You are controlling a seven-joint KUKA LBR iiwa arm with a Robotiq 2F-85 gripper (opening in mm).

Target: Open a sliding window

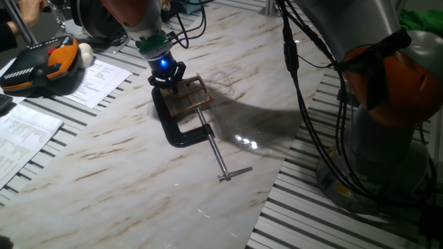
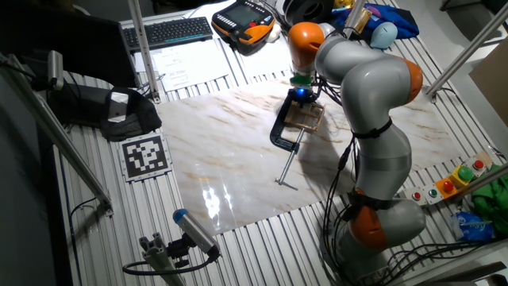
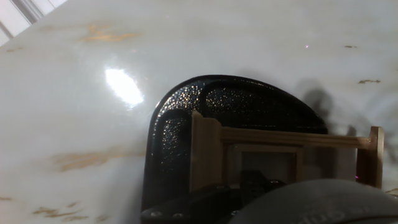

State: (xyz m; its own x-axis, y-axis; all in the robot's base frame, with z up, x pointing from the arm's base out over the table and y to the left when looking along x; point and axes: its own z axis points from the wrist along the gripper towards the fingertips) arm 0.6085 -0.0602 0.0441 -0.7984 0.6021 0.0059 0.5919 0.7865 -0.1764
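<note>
Gripper down on the sliding window, which sits clamped in the black clamp on the table; finger state unclear; next: push the pane sideways

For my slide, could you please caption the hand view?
Wooden sliding window held by a black C-clamp on marble table.
</note>
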